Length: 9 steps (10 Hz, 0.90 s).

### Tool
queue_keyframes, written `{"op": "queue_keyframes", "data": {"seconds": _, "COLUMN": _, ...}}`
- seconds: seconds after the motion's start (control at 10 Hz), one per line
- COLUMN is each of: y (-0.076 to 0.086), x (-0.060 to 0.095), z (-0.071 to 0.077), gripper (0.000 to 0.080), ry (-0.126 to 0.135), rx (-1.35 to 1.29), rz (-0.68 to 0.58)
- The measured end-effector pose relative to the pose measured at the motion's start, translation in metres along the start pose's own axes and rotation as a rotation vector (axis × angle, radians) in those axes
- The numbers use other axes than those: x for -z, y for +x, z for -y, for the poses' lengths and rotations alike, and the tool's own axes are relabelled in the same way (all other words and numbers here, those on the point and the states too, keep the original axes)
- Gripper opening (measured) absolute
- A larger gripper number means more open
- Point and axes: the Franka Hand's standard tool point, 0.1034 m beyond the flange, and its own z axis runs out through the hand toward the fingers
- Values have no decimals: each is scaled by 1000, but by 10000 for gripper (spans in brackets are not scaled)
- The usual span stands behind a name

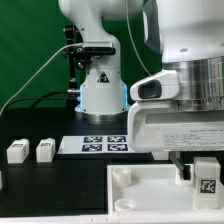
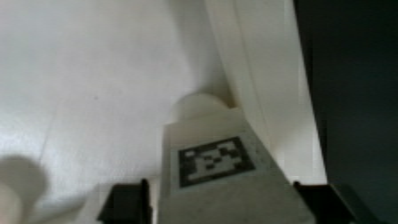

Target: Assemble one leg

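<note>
My gripper (image 1: 200,176) is closing on a leg (image 1: 207,183), a small white block with a square marker facing the camera. The leg is upright over the exterior view's right part of the large flat white slab (image 1: 145,200). In the wrist view the leg (image 2: 217,150) fills the space between my two dark fingers (image 2: 125,202), and its far end sits at a rounded corner socket (image 2: 206,100) near the slab's edge. I cannot tell whether the leg touches the socket. Two more legs (image 1: 16,151) (image 1: 44,150) lie on the black table at the exterior view's left.
The marker board (image 1: 105,143) lies flat in front of the arm's base (image 1: 100,95). A raised socket (image 1: 121,176) shows at the slab's near-left corner. In the wrist view, dark table (image 2: 356,80) runs beside the slab's edge.
</note>
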Motion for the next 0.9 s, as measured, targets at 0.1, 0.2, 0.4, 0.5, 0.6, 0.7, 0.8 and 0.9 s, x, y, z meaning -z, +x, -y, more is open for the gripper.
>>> {"op": "queue_keyframes", "data": {"seconds": 0.1, "y": 0, "x": 0, "z": 0, "gripper": 288, "ry": 2, "rx": -92, "rz": 1}}
{"op": "queue_keyframes", "data": {"seconds": 0.2, "y": 0, "x": 0, "z": 0, "gripper": 292, "ry": 5, "rx": -217, "rz": 2}}
{"op": "queue_keyframes", "data": {"seconds": 0.4, "y": 0, "x": 0, "z": 0, "gripper": 292, "ry": 9, "rx": -388, "rz": 5}}
{"op": "queue_keyframes", "data": {"seconds": 0.5, "y": 1, "x": 0, "z": 0, "gripper": 292, "ry": 13, "rx": -501, "rz": 8}}
{"op": "queue_keyframes", "data": {"seconds": 0.6, "y": 2, "x": 0, "z": 0, "gripper": 292, "ry": 13, "rx": -627, "rz": 16}}
{"op": "queue_keyframes", "data": {"seconds": 0.7, "y": 2, "x": -1, "z": 0, "gripper": 292, "ry": 12, "rx": -782, "rz": 27}}
{"op": "queue_keyframes", "data": {"seconds": 0.8, "y": 2, "x": -1, "z": 1, "gripper": 294, "ry": 8, "rx": -927, "rz": 32}}
{"op": "queue_keyframes", "data": {"seconds": 0.9, "y": 2, "x": -1, "z": 3, "gripper": 294, "ry": 12, "rx": -1070, "rz": 41}}
